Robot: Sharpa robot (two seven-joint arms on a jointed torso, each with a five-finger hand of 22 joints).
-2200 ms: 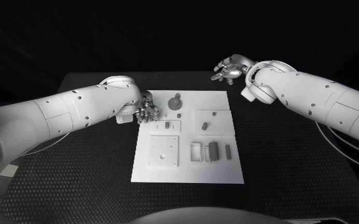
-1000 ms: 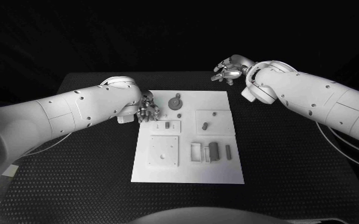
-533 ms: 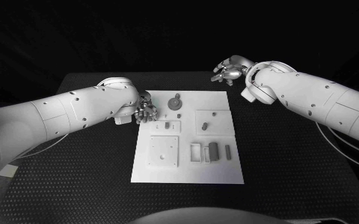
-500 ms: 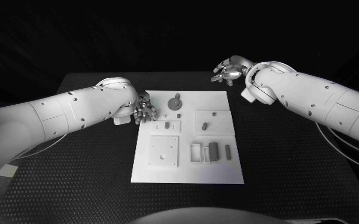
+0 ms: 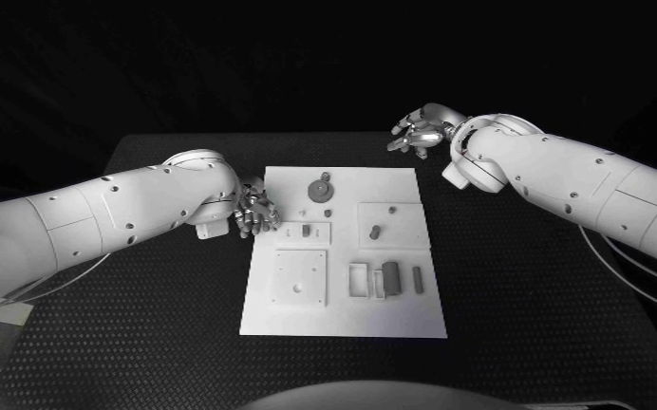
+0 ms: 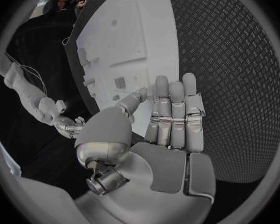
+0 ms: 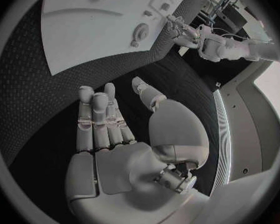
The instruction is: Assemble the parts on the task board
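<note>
Left hand (image 5: 256, 211) closed on a small part at task board (image 5: 343, 320)'s 9 o'clock edge, right hand (image 5: 418, 132) empty, fingers apart, beyond 1 o'clock.

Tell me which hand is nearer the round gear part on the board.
Left. The left hand hangs at the board's left edge, just beside and slightly nearer than the gear. The right hand hovers off the board, beyond its far right corner.

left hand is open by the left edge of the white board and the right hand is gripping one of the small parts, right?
Not quite. The left hand is closed on a small part beside the task board's left edge, but the right hand grips nothing. It hovers open beyond the board's far right corner, fingers apart and empty, as the right wrist view shows.
</note>
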